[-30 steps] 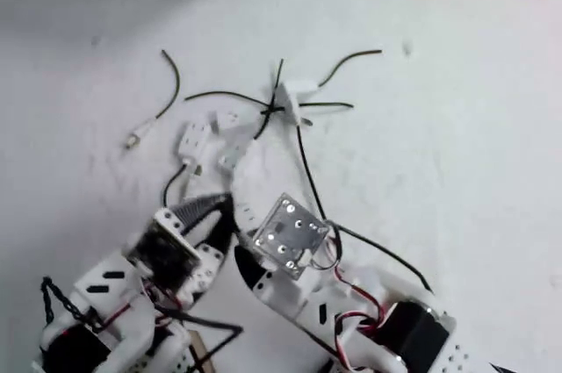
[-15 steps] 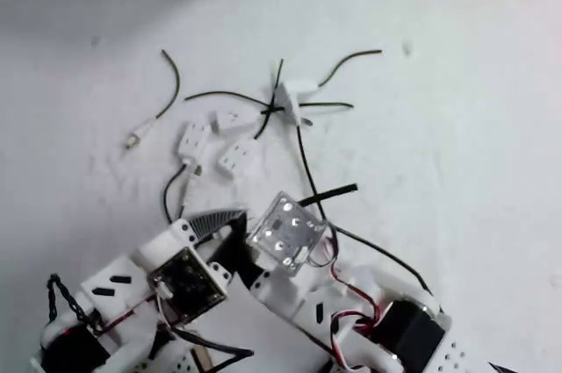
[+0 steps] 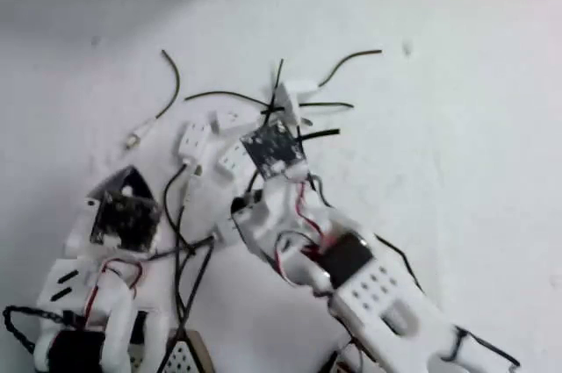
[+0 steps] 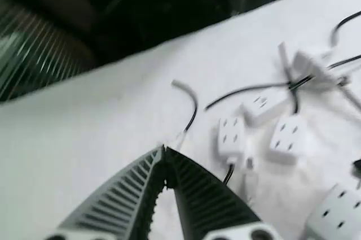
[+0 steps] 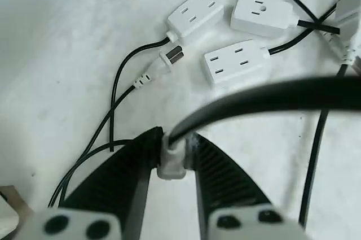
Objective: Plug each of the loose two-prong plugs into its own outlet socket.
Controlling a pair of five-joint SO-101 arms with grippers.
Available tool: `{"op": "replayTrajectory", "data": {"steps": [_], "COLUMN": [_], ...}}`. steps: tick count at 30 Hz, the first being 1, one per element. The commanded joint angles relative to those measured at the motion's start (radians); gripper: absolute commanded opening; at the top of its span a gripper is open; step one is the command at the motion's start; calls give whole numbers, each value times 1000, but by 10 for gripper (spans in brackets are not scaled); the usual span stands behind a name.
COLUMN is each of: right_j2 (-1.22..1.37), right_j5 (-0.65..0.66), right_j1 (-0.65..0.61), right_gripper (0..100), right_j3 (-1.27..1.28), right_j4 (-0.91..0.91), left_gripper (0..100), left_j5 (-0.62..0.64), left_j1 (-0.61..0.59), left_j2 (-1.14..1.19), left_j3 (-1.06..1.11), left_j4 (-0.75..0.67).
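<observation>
Three socket blocks [image 5: 237, 60] grouped on white table [image 3: 457, 127], faces up. Right gripper [image 5: 175, 138]: fingers clamped on held plug [image 5: 171, 164], just short of blocks; prongs hidden, black cord [image 5: 271, 96] arcing off over blocks. Loose plug [image 5: 169, 55]: flat, long axis diagonal, prongs toward gap between two blocks. Second loose plug [image 3: 136, 138]: beyond blocks, prongs pointing away. Left gripper [image 4: 164, 158]: fingers together, empty, above table, apart from blocks. High view: right arm overlies grip point; right wrist view gives clamp close-up.

Prongs of gripped plug [image 5: 171, 164] hidden within right pincer [image 5: 173, 138], one outlet socket [image 4: 337, 217] cut off at the edge
</observation>
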Motion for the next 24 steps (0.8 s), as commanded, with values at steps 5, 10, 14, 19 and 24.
{"op": "replayTrajectory", "data": {"steps": [5, 10, 14, 19, 24], "right_j2": [237, 358, 383, 390, 390], "right_j5": [-11, -8, -6, -5, 35], "right_j1": [27, 76, 73, 70, 73], "right_gripper": [17, 17, 17, 17, 17], "right_j3": [-5, -5, -3, 25, 97], "right_j4": [-209, -262, -255, -277, -361], "left_gripper": [22, 22, 22, 22, 22], "left_j5": [8, 57, 57, 57, 57], "left_j1": [-159, -189, -185, -185, -185], "left_j2": [2, 2, 2, 2, 2], "left_j3": [235, 278, 281, 281, 281], "left_j4": [-110, -152, -153, -152, -150]}}
